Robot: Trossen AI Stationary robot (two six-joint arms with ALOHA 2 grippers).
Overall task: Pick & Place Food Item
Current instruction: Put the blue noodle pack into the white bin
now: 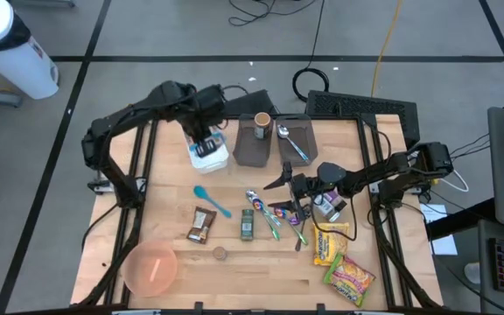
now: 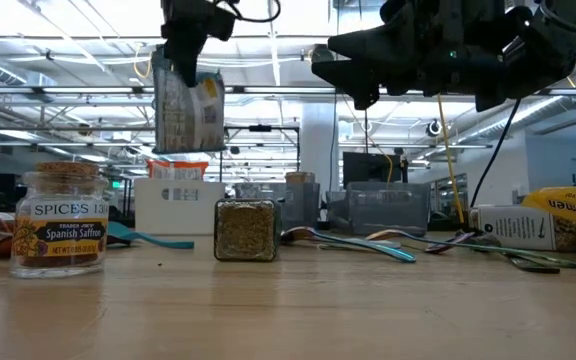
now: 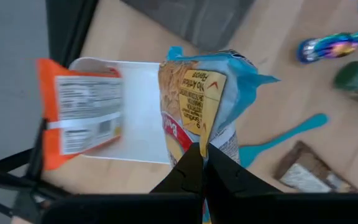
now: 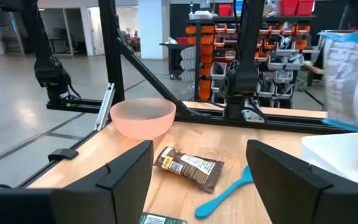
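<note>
A blue and yellow noodle packet (image 3: 197,99) hangs from my left gripper (image 3: 202,150), which is shut on it, above a white container (image 3: 138,106) at the table's far left. The same packet (image 2: 188,110) shows high above the table in the low view. An orange packet (image 3: 73,115) lies in the container (image 1: 210,157). My left gripper (image 1: 201,138) points down over it. My right gripper (image 4: 197,180) stands open and level near the table's middle (image 1: 291,185), holding nothing. My left gripper pinches the packet's upper edge (image 3: 199,135) between its two fingers, coming from above and pointing down. The packet hangs below the fingers, lifted clear of the table and over the white container.
Two dark trays (image 1: 254,144) with a cup and a spoon stand at the back. A pink bowl (image 1: 151,267) sits near left; a brown bar (image 1: 202,225), a blue spoon (image 1: 213,201), spice jars (image 2: 60,220) and iridescent cutlery (image 1: 274,214) lie mid-table. Ramen packets (image 1: 348,278) lie near right.
</note>
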